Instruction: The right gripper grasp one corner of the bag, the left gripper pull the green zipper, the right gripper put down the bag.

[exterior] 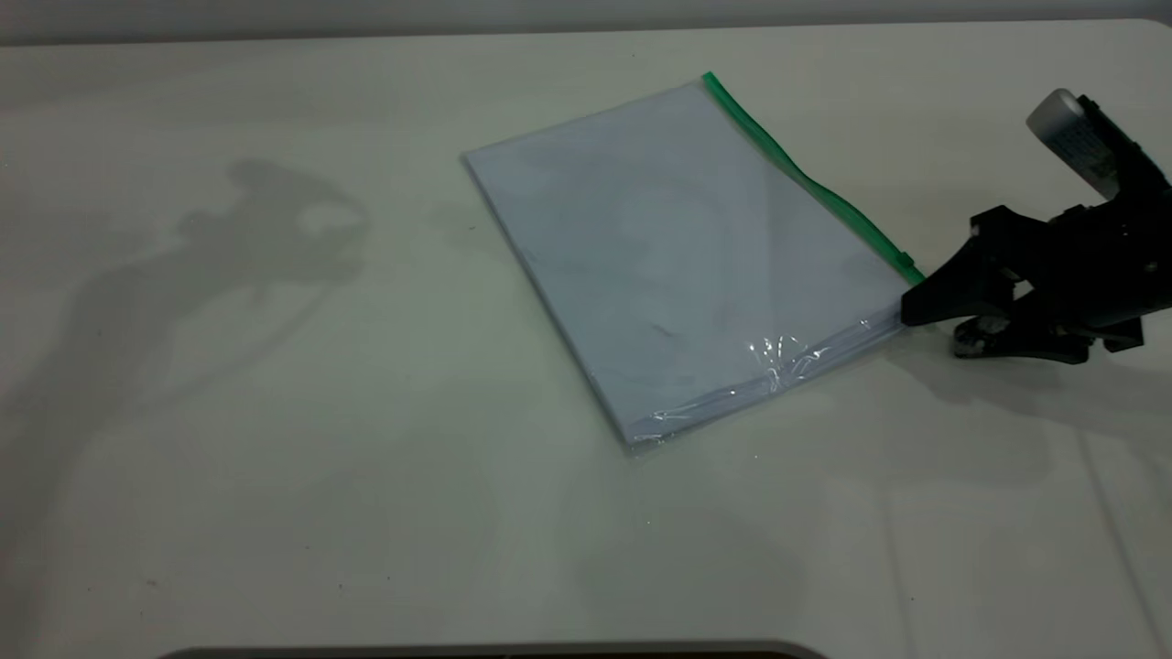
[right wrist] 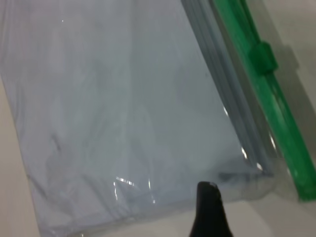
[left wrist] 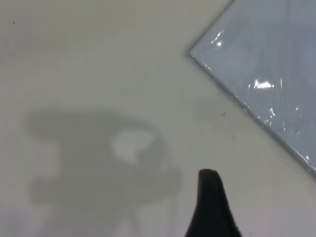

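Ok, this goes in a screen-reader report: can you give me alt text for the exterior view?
A clear bag of white sheets lies flat on a pale table, its green zipper along the far-right edge. The right tool has its tip at the bag's near-right corner, beside the small slider. The left arm is out of frame.

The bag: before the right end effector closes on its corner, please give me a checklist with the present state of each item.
1. Bag lies flat on the table: ok.
2. Right end effector at the corner of the bag: ok.
3. Corner actually gripped: not yet.
4. Slider of the green zipper near that corner, zipper unobstructed: ok.
5. Left end effector near the zipper: not ok; over bare table beside the opposite corner.
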